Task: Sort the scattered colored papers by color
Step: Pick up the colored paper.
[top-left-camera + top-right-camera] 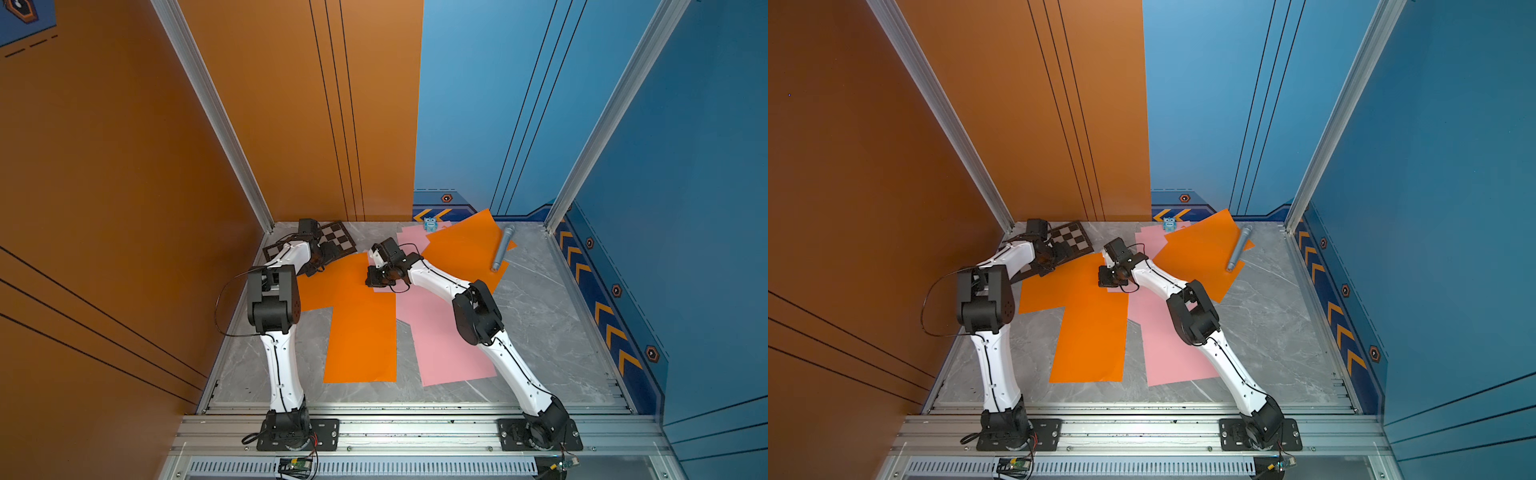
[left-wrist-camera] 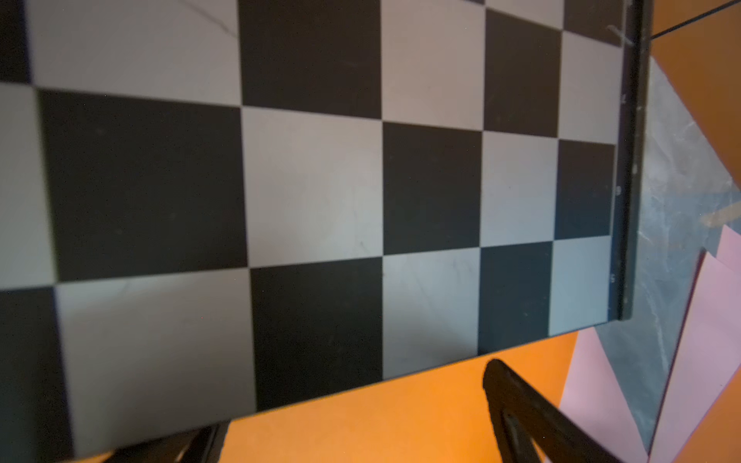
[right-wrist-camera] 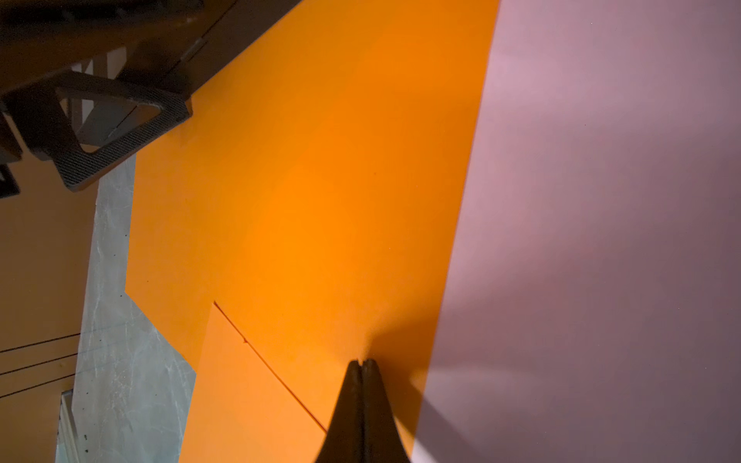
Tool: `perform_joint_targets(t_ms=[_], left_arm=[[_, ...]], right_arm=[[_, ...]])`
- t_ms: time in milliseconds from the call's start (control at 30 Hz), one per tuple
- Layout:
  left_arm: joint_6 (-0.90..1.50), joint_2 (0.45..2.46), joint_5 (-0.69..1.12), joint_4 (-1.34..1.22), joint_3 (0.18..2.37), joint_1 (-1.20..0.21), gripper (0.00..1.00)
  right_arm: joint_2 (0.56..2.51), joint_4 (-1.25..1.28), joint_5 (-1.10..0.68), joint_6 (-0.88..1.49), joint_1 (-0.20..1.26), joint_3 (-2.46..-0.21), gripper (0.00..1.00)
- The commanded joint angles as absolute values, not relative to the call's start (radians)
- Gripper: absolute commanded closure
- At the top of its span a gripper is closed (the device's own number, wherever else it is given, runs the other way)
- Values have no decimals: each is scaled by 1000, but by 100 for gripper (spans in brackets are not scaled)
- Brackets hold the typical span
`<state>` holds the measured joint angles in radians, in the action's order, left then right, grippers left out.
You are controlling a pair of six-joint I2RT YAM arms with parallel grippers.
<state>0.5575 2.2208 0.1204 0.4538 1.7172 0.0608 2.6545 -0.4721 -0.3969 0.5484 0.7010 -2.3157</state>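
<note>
Pressing my right gripper [image 3: 363,362], jaws together, on orange paper [image 3: 304,200] mid-frame | left gripper [image 2: 353,401] jaws apart | next, likely: slide it off pink paper [image 3: 601,200]

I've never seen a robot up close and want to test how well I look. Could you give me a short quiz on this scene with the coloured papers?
1. True or false: the left claw is shut.
2. Pick one. The grey microphone lies on: A) a pink paper; B) an orange paper; C) the checkered board.
3. Short answer: what colour is the paper under the tip of the right claw?

Key: 1 false, its fingers stand wide apart. 2 B. 3 orange.
</note>
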Motion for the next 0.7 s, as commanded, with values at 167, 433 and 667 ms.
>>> perform_joint_targets(t_ms=[167,433,667], left_arm=[[561,2276,114,448,1805,99,2],[567,2321,136,449,1879,114,2],[558,2357,157,449,1951,122,2]], right_arm=[[2679,-543,-400,554,713,-2255,100],[2659,-560,-377,548,686,-2209,100],[2629,-578,-341,545,637,-2171,100]])
